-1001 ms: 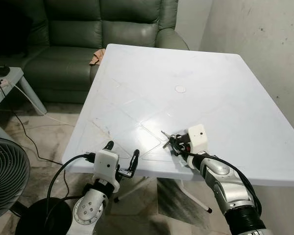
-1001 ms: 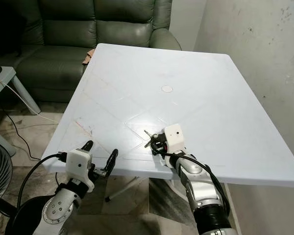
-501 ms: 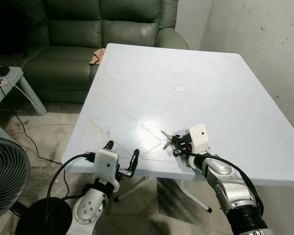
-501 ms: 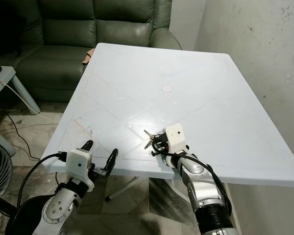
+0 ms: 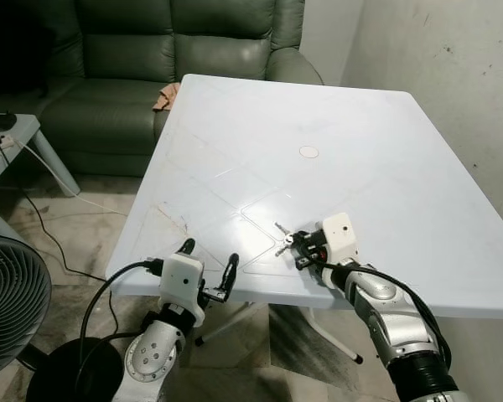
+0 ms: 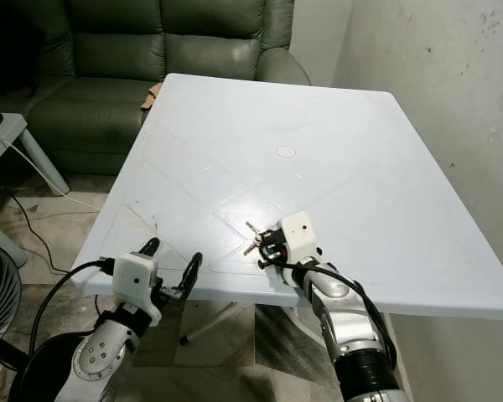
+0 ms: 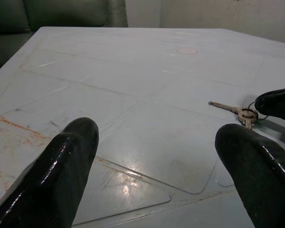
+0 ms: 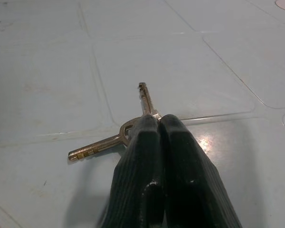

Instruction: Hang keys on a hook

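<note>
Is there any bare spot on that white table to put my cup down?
Plenty: the table is bare from the sofa end down to its small round cap. It is crowded at the near edge, where the right gripper pinches the keys.

Keys (image 5: 283,242) lay on the worktop (image 5: 335,134) near its front edge, right of centre, with the right end effector (image 5: 299,249) at them. Left end effector (image 5: 208,270) stood at the front edge, left of the keys. Sofa (image 5: 151,59) stood behind the worktop; fan (image 5: 12,306) on the floor, far left.
</note>
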